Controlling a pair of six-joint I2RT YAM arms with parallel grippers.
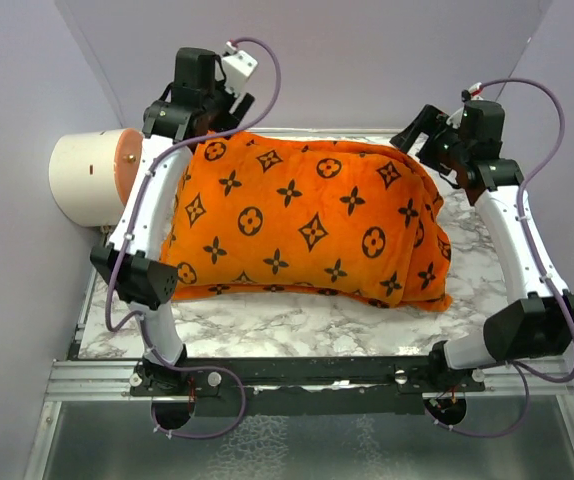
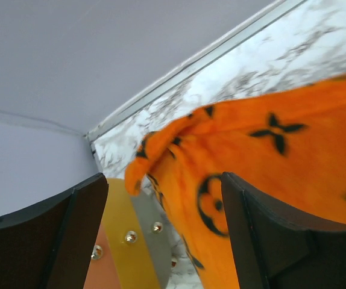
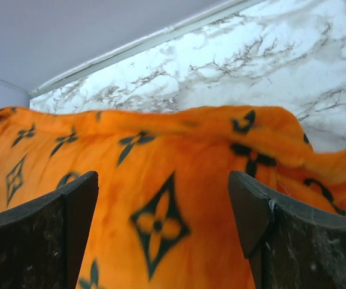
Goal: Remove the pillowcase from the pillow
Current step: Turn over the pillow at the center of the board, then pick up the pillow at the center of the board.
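Note:
The bright orange pillowcase [image 1: 307,215] with black flower, star and circle motifs lies bulging across the marble table. The pillow is hidden inside it. My left gripper [image 1: 217,115] hangs over the case's far left corner. In the left wrist view the left gripper [image 2: 164,232] is open, with that bunched corner of the pillowcase [image 2: 179,144] just beyond the jaws and nothing clamped. My right gripper [image 1: 425,138] is at the far right corner. Seen from its wrist, the right gripper [image 3: 164,226] is open over the pillowcase [image 3: 161,174], and nothing is pinched between its fingers.
A cream cylinder with an orange face [image 1: 92,178] lies at the table's far left, beside the left arm. The marble table [image 1: 287,325] shows in front of the case and at the right. Lilac walls close in the back and sides.

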